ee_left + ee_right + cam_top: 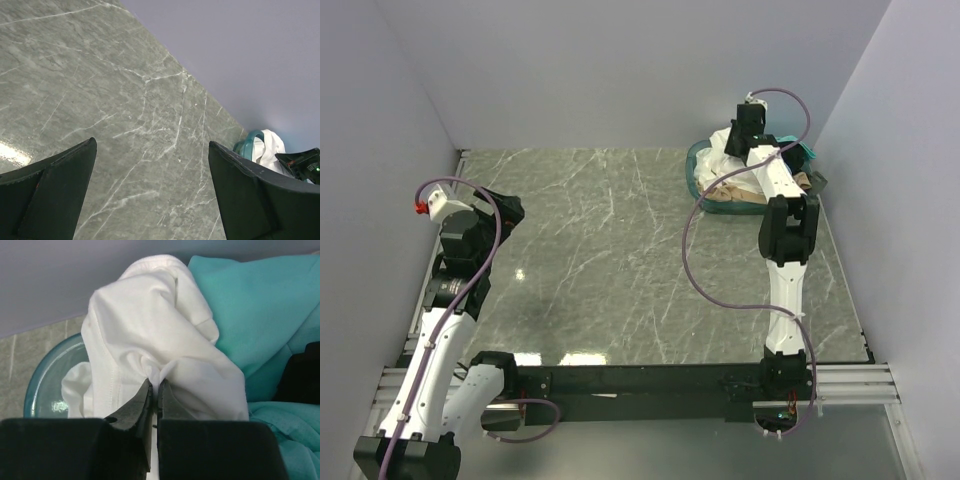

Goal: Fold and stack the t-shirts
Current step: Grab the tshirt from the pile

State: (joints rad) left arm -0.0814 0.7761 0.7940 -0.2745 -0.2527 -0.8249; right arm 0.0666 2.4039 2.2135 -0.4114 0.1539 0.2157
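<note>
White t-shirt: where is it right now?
Top view: the white t-shirt sits in the green basket at the far right corner of the table, beside the teal t-shirt, a fold pinched in the right tool.

— Where's the white t-shirt (155, 335)?
— Bunched in a peak over the green basket (42, 377), one fold nipped tight in the right tool (155, 388).
— And the teal t-shirt (250, 305)?
— Crumpled right against it, touching. The tan t-shirt (732, 193) lies rumpled in the basket. None folded.
</note>
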